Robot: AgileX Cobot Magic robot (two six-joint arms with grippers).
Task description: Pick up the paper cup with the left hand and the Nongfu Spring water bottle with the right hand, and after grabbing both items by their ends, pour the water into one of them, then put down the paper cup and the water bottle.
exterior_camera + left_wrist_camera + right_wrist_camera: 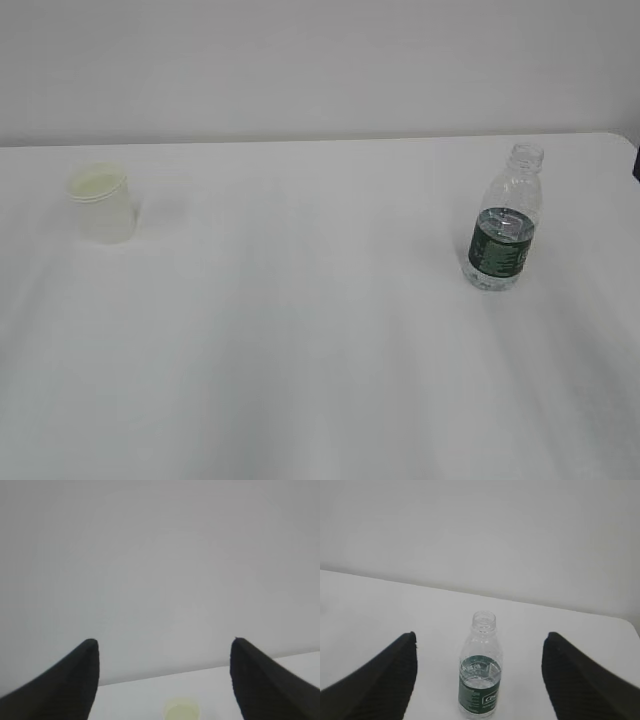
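Grippers wide apart on both sides, and nothing is held. Out ahead of the left hand (162, 680), low between its two black fingers (75, 685) and well apart from them, sits the paper cup (181, 710), upright on the white table (130, 700), only its rim and cream inside peeking into the bottom of the wrist view. Over to the right hand (477, 680): the Nongfu Spring water bottle (480, 667) stands upright straight ahead, nicely centred between the spread fingers (580, 680), uncapped, the water (480, 669) sitting about at the top of its green label.

From the outside camera neither arm shows, just cup (101, 203) far left and bottle (505, 220) far right, well apart.

So we look to be at the very first step, the reach. Next move, as I judge it: each arm drives forward and down, left straddling the cup, right straddling the bottle, then closes. The cup is light and soft, so it calls for a gentle squeeze; the open bottle wants to stay upright, or it spills.
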